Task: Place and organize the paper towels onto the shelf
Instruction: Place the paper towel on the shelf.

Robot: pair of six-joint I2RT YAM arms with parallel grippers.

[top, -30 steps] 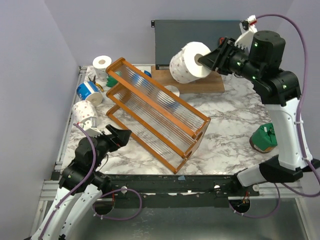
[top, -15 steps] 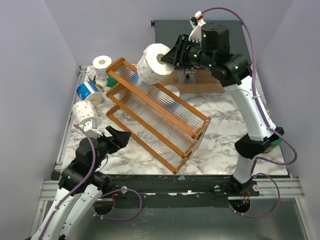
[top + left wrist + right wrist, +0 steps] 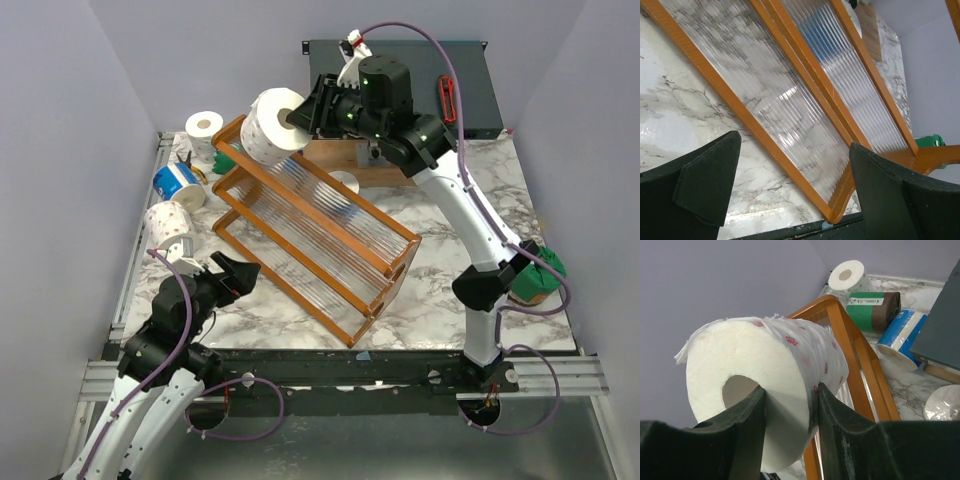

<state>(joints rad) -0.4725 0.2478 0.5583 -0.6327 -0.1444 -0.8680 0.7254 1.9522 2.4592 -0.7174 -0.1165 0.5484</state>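
My right gripper (image 3: 297,118) is shut on a white paper towel roll with small red prints (image 3: 266,128), one finger in its hollow core, one outside. It holds the roll in the air above the far left end of the orange-framed shelf (image 3: 310,235). In the right wrist view the roll (image 3: 785,360) fills the gripper (image 3: 790,395), with the shelf frame (image 3: 860,370) below. My left gripper (image 3: 235,272) is open and empty near the shelf's front left side. In its own view the gripper (image 3: 795,180) faces the clear ribbed shelf (image 3: 805,95).
Left of the shelf lie a white roll (image 3: 205,127), a green-wrapped roll (image 3: 224,160), a blue-wrapped roll (image 3: 178,184) and a printed white roll (image 3: 170,228). Another white roll (image 3: 345,182) lies behind the shelf. A dark grey box (image 3: 400,70) and a wooden board (image 3: 400,170) stand at the back. A green item (image 3: 535,275) lies right.
My right arm has swung left with the white roll, from above the back right of the table to above the shelf's far left end. The left arm has not moved.
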